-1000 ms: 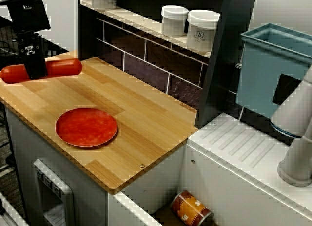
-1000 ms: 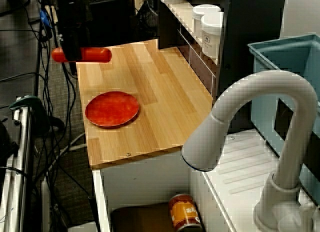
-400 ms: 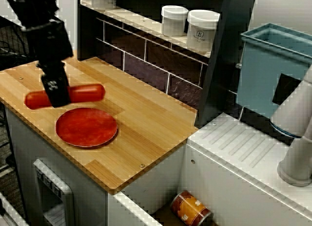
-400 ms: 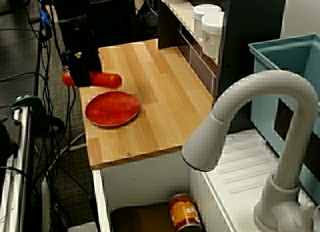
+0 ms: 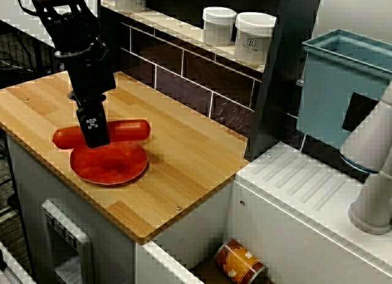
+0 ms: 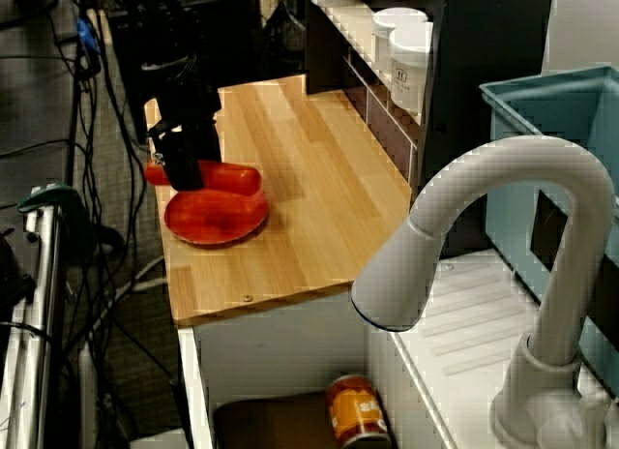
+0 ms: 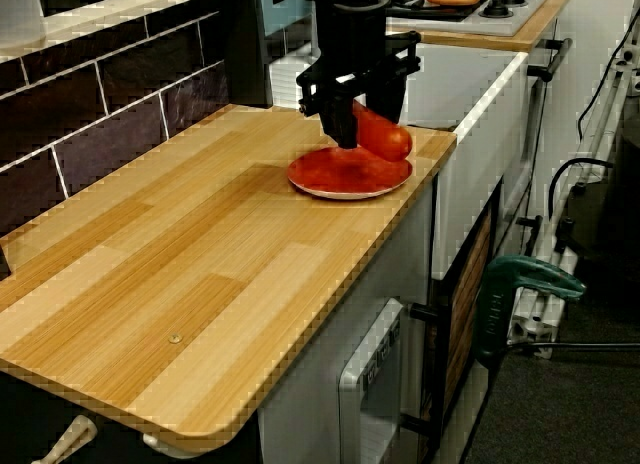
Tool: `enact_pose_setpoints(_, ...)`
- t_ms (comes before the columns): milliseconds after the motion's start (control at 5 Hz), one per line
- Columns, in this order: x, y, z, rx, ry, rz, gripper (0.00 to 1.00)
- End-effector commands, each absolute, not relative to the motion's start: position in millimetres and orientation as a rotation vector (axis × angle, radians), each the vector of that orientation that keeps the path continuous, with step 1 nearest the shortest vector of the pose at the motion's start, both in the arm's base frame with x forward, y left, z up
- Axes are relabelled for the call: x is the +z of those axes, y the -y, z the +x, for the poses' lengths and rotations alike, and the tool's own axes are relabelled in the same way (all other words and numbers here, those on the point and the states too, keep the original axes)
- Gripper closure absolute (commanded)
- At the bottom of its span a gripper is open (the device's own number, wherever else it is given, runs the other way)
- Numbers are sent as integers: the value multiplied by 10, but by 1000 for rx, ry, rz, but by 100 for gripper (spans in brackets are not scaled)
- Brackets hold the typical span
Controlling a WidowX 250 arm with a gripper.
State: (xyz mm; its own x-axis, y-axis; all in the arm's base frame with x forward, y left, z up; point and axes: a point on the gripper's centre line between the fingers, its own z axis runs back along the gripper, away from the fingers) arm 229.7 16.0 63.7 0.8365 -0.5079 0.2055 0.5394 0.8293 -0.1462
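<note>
Presently, the black two-finger gripper [image 5: 95, 132] is clamping a long red plastic sausage [image 5: 127, 130] at approx. mid-length, jaws pressed tight on both flanks. The sausage is lying level over the far rim of the round red plate [image 5: 110, 169], which is resting on the light wooden countertop [image 5: 184, 155]. In the view along the counter the sausage is sitting just above the plate; contact vs. a thin gap cannot be told. Judged step: carry phase, w/ the load held over the plate. A set-down from here would be calling for a small shift toward the plate's ctr, a short straight descent, then jaws parting. The arm is reaching down near-vertical from above and behind the plate, wrist pointing straight down, jaw line crossing the sausage's long axis.
</note>
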Motion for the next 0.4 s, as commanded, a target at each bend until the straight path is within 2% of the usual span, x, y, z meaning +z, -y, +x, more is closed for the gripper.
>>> enact_pose_setpoints(0, 570, -244, 2411, -576, 197, -149, 100)
enact_pose_setpoints(200, 515, -281, 2451, -562, 181, -143, 100)
